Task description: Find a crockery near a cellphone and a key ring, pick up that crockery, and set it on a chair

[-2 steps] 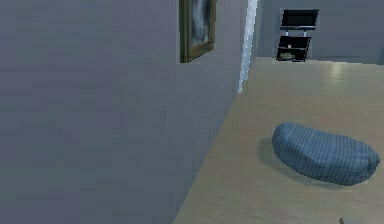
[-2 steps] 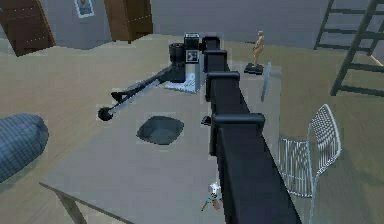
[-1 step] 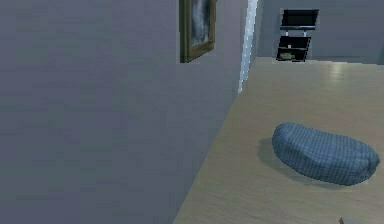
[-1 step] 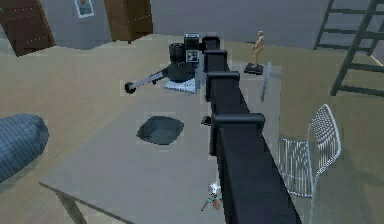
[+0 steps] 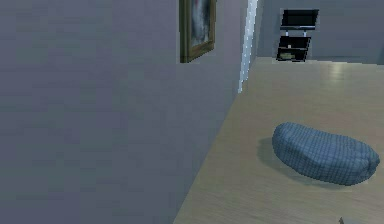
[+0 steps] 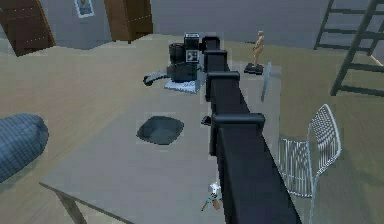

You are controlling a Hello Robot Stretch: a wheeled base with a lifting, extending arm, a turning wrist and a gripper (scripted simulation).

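Wire-metal chair point(image 6: 325, 130); cloth beanbag point(image 5: 325, 153); matt tbl point(image 6: 100, 170); wood floor point(image 5: 300, 90).

No legible text, label, brand, number or sign. Framed picture point(image 5: 198, 28) on wall: too blurred to make out any lettering. White squares point(image 6: 192, 42) at arm's far end: black marks, patterns only, no letters or digits readable. Items on table: too small to show any print.

Blue beanbag point(image 6: 18, 145) half off-pic, edge
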